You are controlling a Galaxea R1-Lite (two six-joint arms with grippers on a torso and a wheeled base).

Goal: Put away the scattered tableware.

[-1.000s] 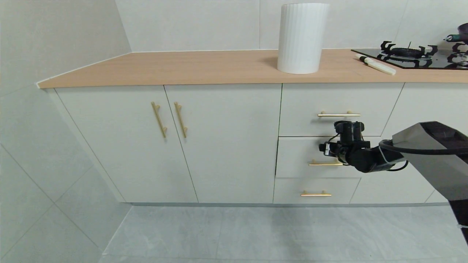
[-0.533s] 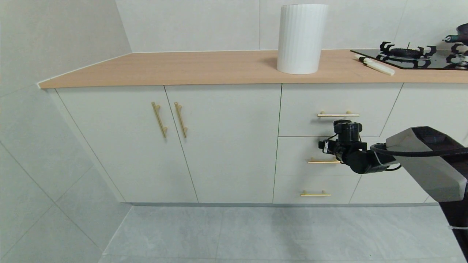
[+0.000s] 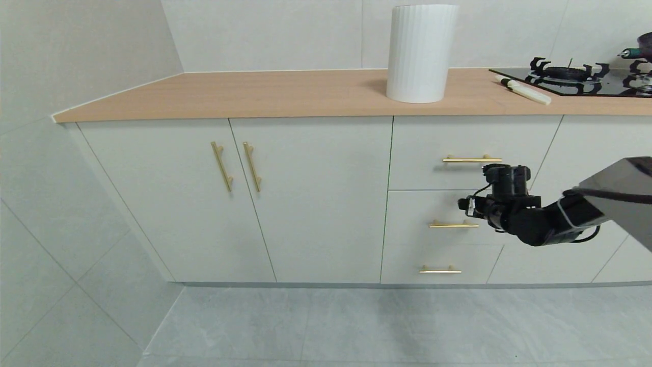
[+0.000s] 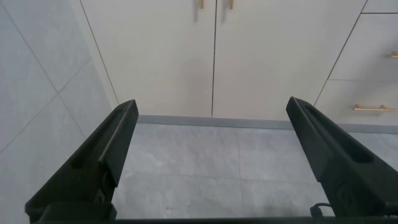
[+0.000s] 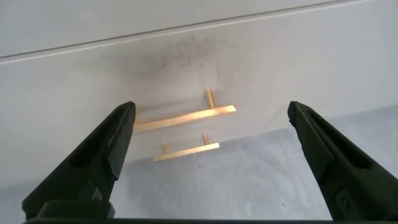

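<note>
At far left the two doors point(image 3: 234, 204) are shut, their handles side by side. The left gripper point(image 4: 211, 109) hangs low, fingers spread wide on nothing. It is aimed about level, toward the doors, well apart from anything it could pick up. On the counter point(image 3: 254, 94) the white canister point(image 3: 420, 51) stands upright, above the seam between doors and drawers point(image 3: 417, 148). All three drawers look shut. The middle handle point(image 3: 453, 225) is a bar lying left to right. The right gripper point(image 5: 211, 107) sits in front of the middle drawer, fingers released and wide, holding nothing. Its tip is just above the bar's right end, near it but apart. In the right wrist view the bar runs along the same line as the gap between the fingers, so pinching it would likely need a roll of the wrist, or else a hook from above. The one piece of tableware I can see is the knife point(image 3: 522, 90), flat on the counter at the right, just beside the hob point(image 3: 575, 81). Its length slants from far left to near right. It lies above and right of the right gripper, which belongs to much the nearer arm. The counter's front edge lies between that gripper and the knife, while the canister stands well left of it.
</note>
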